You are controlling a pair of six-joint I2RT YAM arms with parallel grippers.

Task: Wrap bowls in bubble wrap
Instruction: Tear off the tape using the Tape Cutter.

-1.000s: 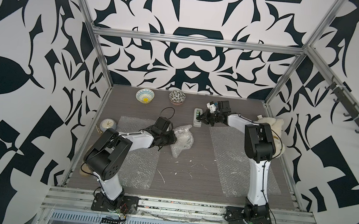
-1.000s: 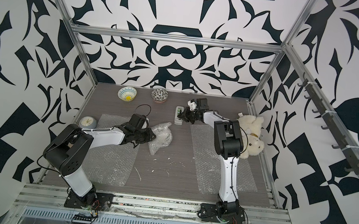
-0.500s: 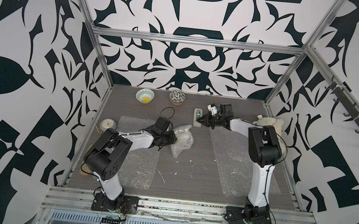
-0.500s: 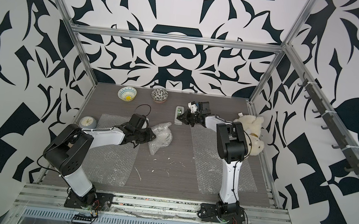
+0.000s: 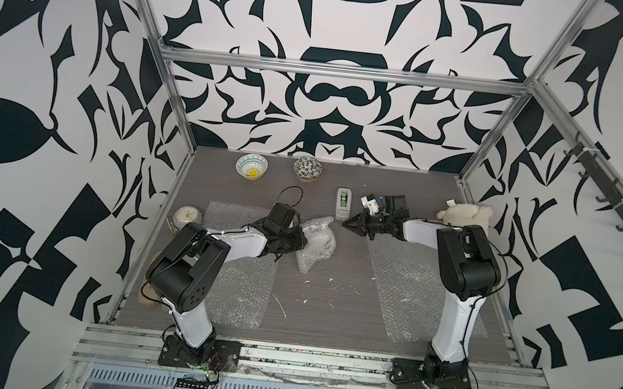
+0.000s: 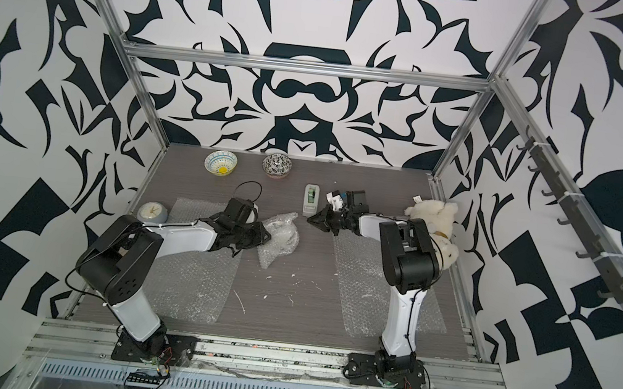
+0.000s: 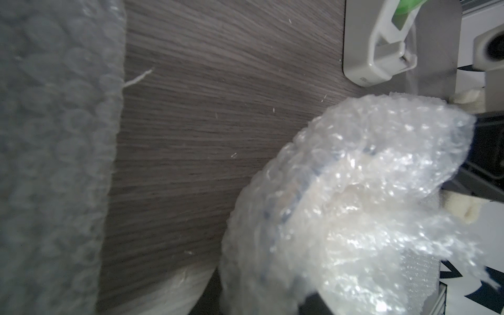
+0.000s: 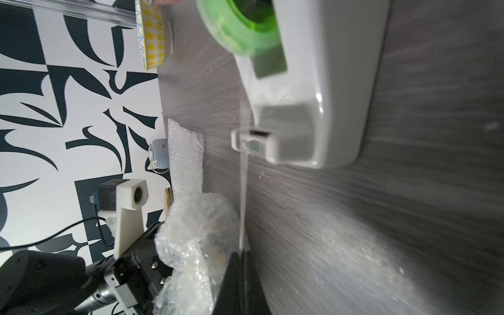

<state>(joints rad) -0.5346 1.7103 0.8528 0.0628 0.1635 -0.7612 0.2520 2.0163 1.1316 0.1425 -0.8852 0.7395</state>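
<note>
The left gripper (image 5: pixel 298 238) lies low over the middle of the counter (image 5: pixel 321 324), its jaws pinching the left side of a crumpled bubble wrap bundle (image 5: pixel 318 241). In the left wrist view a bluish curved rim shows faintly through the bundle's (image 7: pixel 354 204) plastic; what is inside cannot be made out more exactly.

The right gripper (image 5: pixel 347 222) is just right of the bundle and a little farther back, pressed together. In the right wrist view the gripper (image 8: pixel 241 255) pinches the end of a clear tape strip (image 8: pixel 243 196), which runs taut back to the cutter of a grey tape dispenser (image 8: pixel 313 81) holding a green roll. The dispenser (image 5: pixel 343 204) stands just beyond the gripper's tip.

Two bowls sit uncovered at the far edge, well apart from both arms: a light blue bowl (image 5: pixel 251 166) with a yellow centre on the left and a black-and-white floral bowl (image 5: pixel 307 168) to its right.

Two flat bubble wrap sheets lie spread out: the left sheet (image 5: pixel 239 287) under the left arm and the right sheet (image 5: pixel 406 290) beside the right arm. A pale alarm clock (image 5: pixel 187 216) sits at the left edge and a cream teddy bear (image 5: pixel 463 215) at the far right.
</note>
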